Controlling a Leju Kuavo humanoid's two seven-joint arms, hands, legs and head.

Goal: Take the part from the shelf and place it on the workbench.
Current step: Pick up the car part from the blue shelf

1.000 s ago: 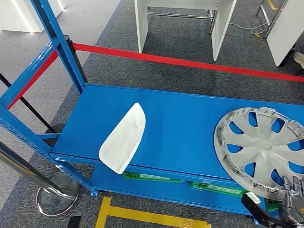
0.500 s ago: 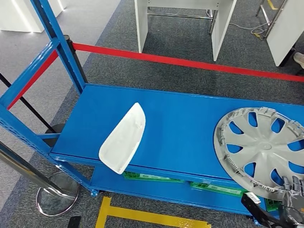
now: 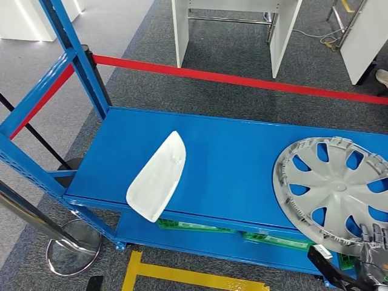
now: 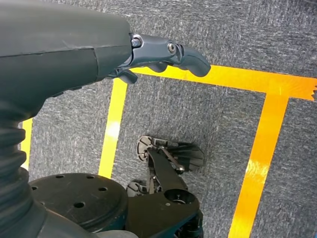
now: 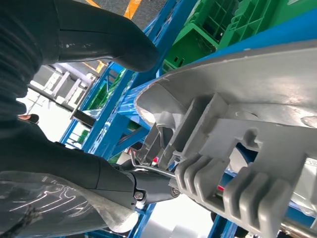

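Observation:
A silver wheel cover (image 3: 336, 191) lies at the right end of the blue shelf (image 3: 228, 163), its near rim past the shelf's front edge. My right hand (image 3: 373, 242) is at that rim, its fingertips showing over the edge. In the right wrist view the thumb (image 5: 112, 42) sits on one side of the wheel cover (image 5: 242, 94) with a gap to it, and the dark fingers (image 5: 149, 186) reach the clips on the other side. A white curved part (image 3: 157, 176) lies left of centre, overhanging the front edge. My left hand (image 4: 164, 52) hangs over the floor, fingers slightly bent, holding nothing.
A red barrier tape (image 3: 237, 79) runs behind the shelf, with white table legs (image 3: 183, 30) beyond. A blue upright (image 3: 73, 54) rises at the left. A stanchion base (image 3: 73, 245) stands at the lower left. Green crates (image 3: 196, 226) sit on the lower level. Yellow tape (image 3: 183, 277) marks the floor.

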